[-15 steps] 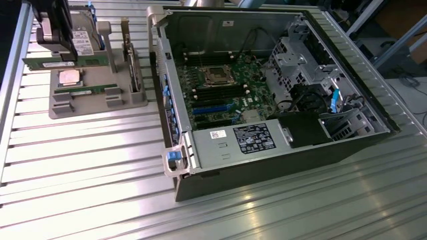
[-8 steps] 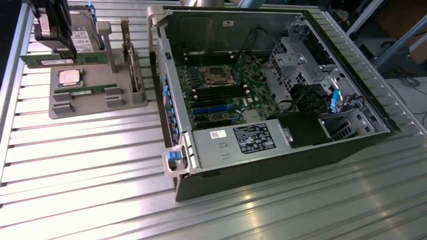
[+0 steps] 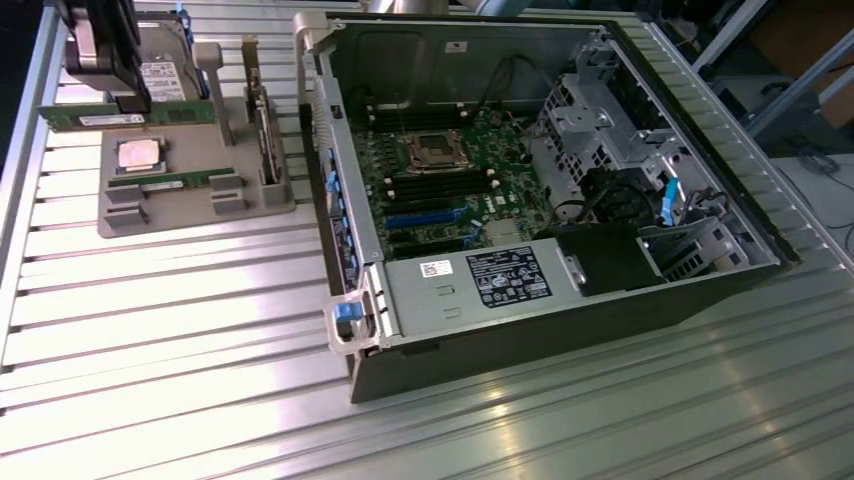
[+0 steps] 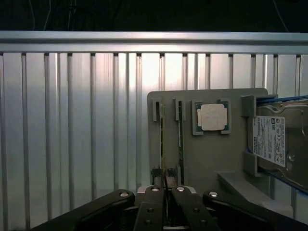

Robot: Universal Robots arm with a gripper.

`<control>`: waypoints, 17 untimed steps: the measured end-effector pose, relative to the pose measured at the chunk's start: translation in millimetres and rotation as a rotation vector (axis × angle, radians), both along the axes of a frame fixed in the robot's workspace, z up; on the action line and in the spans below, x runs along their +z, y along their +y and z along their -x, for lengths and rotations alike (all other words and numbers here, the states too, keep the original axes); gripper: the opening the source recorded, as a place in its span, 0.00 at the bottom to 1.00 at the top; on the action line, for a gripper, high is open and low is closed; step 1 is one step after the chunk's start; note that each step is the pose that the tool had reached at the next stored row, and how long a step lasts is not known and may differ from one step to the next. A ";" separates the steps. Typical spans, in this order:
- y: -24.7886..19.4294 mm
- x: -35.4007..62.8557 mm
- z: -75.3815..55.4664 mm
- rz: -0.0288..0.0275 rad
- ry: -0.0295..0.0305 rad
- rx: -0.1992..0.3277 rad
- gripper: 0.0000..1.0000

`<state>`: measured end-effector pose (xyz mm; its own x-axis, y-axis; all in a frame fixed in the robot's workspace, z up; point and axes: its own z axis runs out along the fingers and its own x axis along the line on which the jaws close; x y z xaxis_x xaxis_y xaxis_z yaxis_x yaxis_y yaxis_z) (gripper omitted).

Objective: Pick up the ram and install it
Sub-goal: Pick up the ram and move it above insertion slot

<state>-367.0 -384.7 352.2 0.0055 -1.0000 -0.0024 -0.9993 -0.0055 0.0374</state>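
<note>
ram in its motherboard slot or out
Out: the gripper is shut on the ram at the grey tray, away from the motherboard.

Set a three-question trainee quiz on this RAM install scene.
1. True or false: the gripper is shut on the ram.
2. The computer case is: A open, B closed with a panel, C wrapped in plastic.
3. Fill in: the processor chip rests on the gray ____.
Key: 1 true; 2 A; 3 holder.
</note>
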 end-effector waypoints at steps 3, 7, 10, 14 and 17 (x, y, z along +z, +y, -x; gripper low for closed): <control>0.0 1.7 0.0 0.0000 0.0000 0.000 0.12; 0.0 3.9 0.0 -0.0001 -0.0001 0.000 0.12; 0.0 8.0 0.0 0.0000 -0.0001 0.000 0.12; 0.0 11.1 0.0 -0.0001 0.0000 0.000 0.12; 0.0 14.1 0.0 -0.0001 -0.0001 0.000 0.12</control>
<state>-367.0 -384.7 366.3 0.0055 -1.0000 -0.0024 -0.9993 -0.0055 0.0373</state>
